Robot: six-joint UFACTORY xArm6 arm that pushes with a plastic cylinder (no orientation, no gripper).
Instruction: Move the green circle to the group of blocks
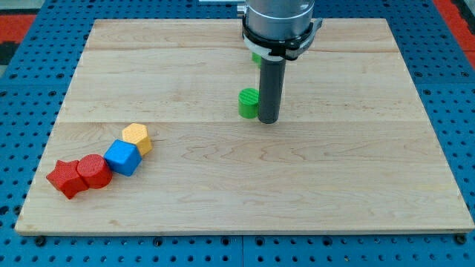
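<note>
The green circle (248,103) is a small round block near the middle of the board, a little toward the view's top. My tip (268,119) stands right next to it on its right side, touching or nearly touching. A second green block (255,57) shows only as a sliver behind the arm, above the circle; its shape cannot be made out. The group of blocks lies at the view's lower left: a red star (64,178), a red cylinder (94,170), a blue cube (123,157) and a yellow hexagon-like block (137,138), touching in a diagonal row.
The wooden board (334,178) lies on a blue pegboard surface (15,89). The arm's dark body (279,22) hangs over the board's top middle and hides part of it.
</note>
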